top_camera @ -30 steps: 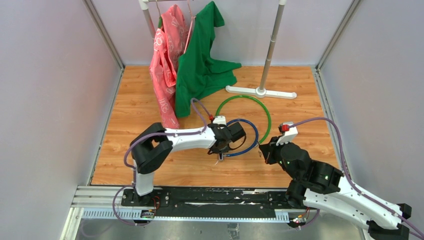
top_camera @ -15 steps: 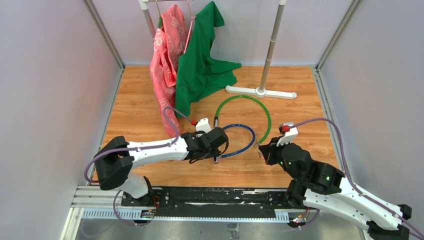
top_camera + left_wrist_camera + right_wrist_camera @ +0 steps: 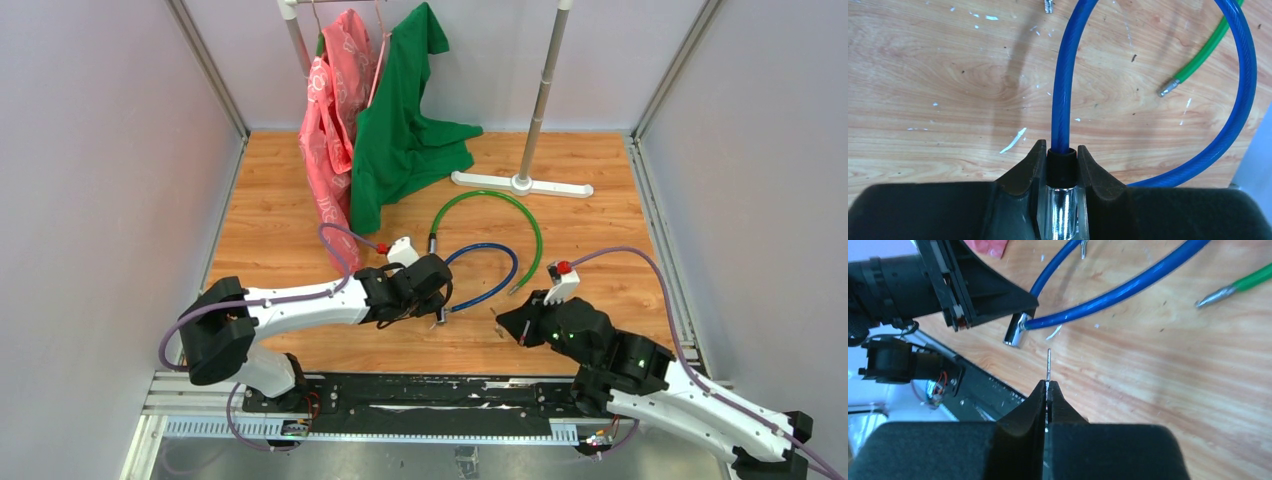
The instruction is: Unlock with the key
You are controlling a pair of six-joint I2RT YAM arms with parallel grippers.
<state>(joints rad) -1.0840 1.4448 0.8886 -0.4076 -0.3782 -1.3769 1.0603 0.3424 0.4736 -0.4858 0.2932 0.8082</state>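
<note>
Low in the left wrist view the left gripper (image 3: 1062, 156) pinches the rigid chrome barrel (image 3: 1062, 214) of the probably springy blue cable lock (image 3: 1063, 90), while the right gripper (image 3: 1047, 390), clamped tight, holds the thin, likely slippery metal key (image 3: 1048, 361) near it.

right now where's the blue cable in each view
top external: blue cable loops at picture centre
left wrist: blue cable rises from bottom centre, arcing right
right wrist: blue cable crosses the top
shared landmark: green cable beside it

Wooden table (image 3: 280, 210) bears green cable (image 3: 487, 193), left gripper holds blue cable (image 3: 514, 270) above it.
</note>
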